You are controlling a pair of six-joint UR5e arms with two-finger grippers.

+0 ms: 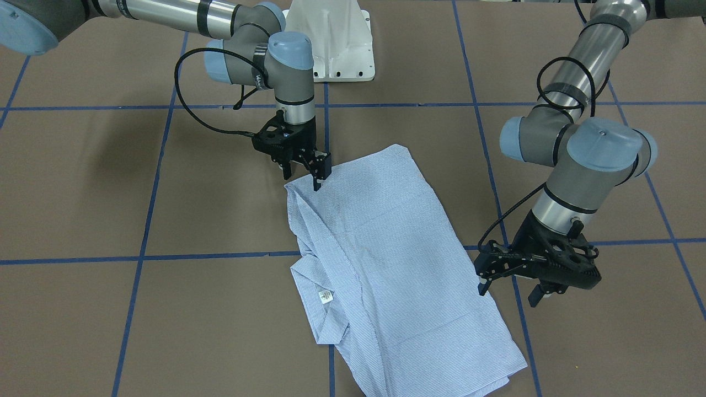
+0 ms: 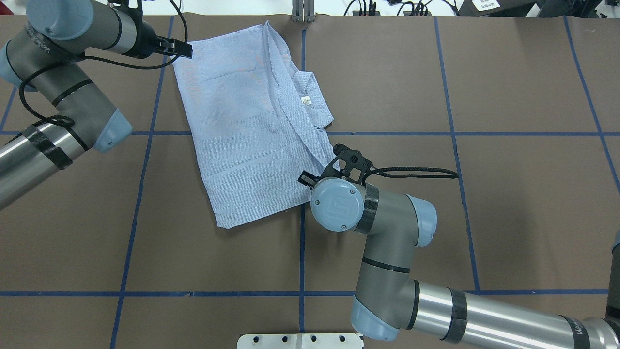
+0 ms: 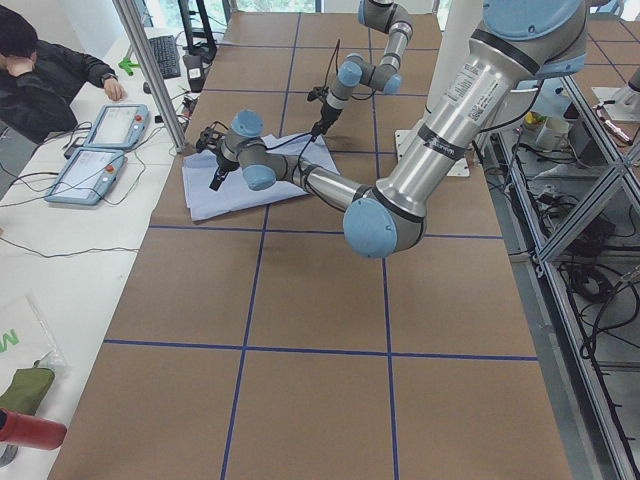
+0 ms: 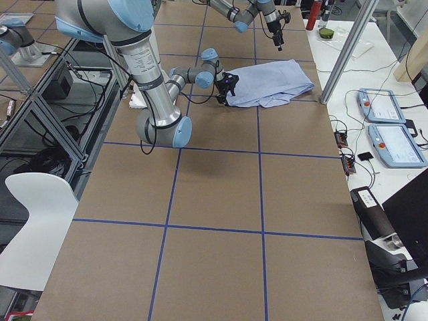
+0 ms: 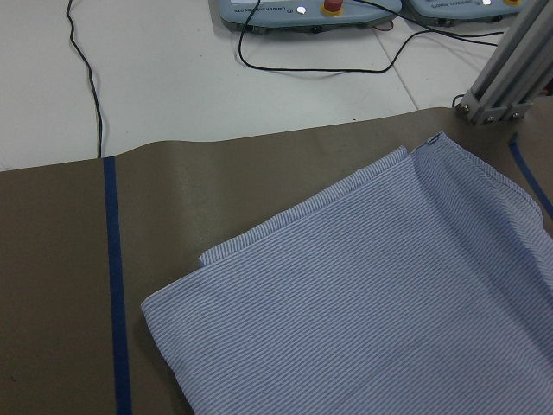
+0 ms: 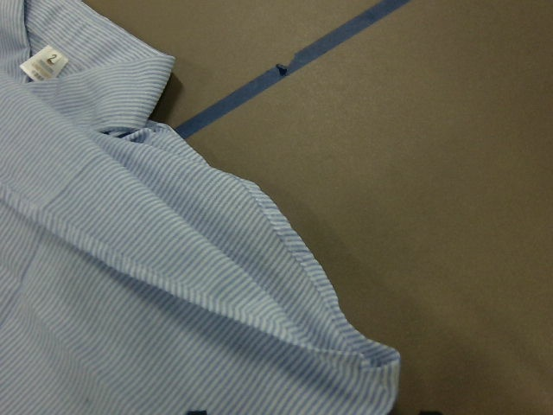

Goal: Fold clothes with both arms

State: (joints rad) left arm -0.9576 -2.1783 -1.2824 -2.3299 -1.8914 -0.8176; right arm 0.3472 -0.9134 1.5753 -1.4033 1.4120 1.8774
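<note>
Table (image 2: 484, 218): brown paper cover with a blue tape grid (image 2: 387, 133). It bears the shirt (image 1: 380, 248) in its far half, left of centre in the overhead view.
Right arm (image 1: 287, 71): reaches to the shirt's near-right corner, wrist pointing down.
Left arm (image 1: 573, 182): out at the shirt's far-left edge, wrist tilted.
Shirt: light blue with fine stripes, lying flat. Already folded into one long panel with no sleeve showing, collar (image 2: 315, 97) on the right side.
Handling, judged: light and limp, with no stiffness of its own, so it will sag and drape from any grip. Stacked plies will likely slide over one another, and a shallow pinch may lift only the top one. Not fragile.
Hold, judged: corners and hemmed edges, both grippers together, biting through all plies. Avoid mid-panel.
Right gripper (image 1: 302, 182): jaws apart and empty, tips low over the corner hem (image 6: 363, 363). That hem lies between the tips in the wrist view.
Left gripper (image 1: 507, 295): jaws apart and empty, just beside the shirt's edge. Contact cannot be told.
Collar: rumpled, lying open on the paper.
Label (image 1: 325, 296): white, face up inside the collar.
</note>
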